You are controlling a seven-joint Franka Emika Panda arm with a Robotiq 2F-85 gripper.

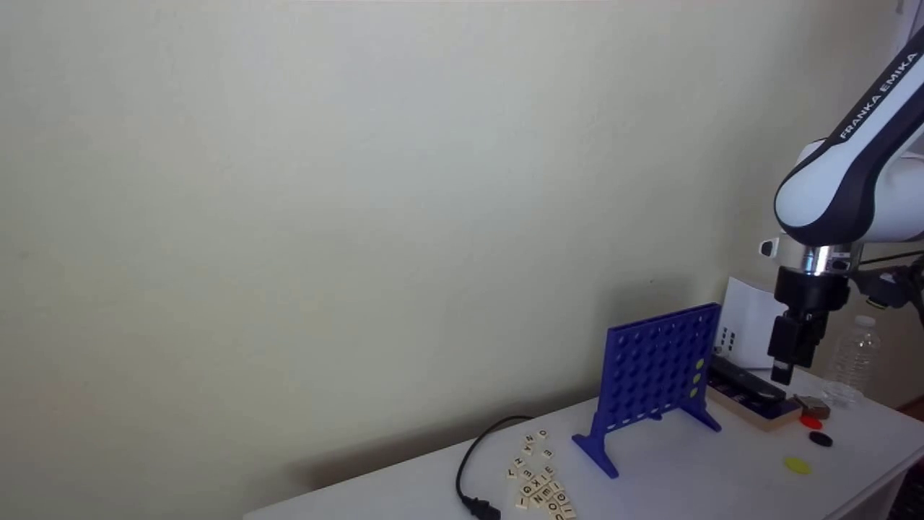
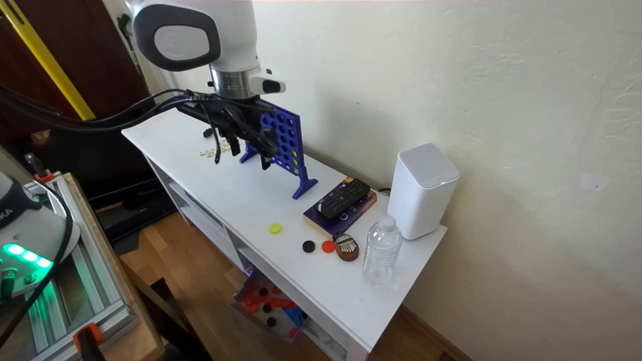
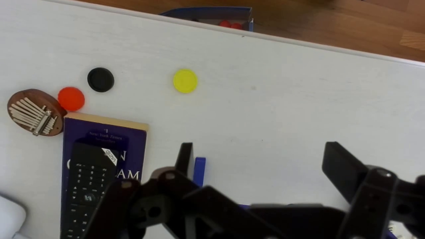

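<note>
My gripper (image 3: pixel 259 146) is open with nothing between its fingers. It hangs above the white table; it also shows in an exterior view (image 2: pixel 251 154). It is nearest to the upright blue grid rack (image 2: pixel 284 135), which stands on two feet; one blue foot (image 3: pixel 200 171) shows beside the left finger in the wrist view. A few yellow discs sit in the rack's end column. A yellow disc (image 3: pixel 185 81), a black disc (image 3: pixel 100 79) and a red disc (image 3: pixel 71 99) lie flat on the table. The red disc is against a small wooden thumb piano (image 3: pixel 36 113).
A black remote (image 3: pixel 93 179) lies on a dark blue book (image 3: pixel 132 142). A clear bottle (image 2: pixel 382 250) and a white tower device (image 2: pixel 424 195) stand near the table's end. Letter tiles (image 1: pixel 541 487) and a black cable (image 1: pixel 469 458) lie past the rack. A box of discs (image 2: pixel 268 306) sits below.
</note>
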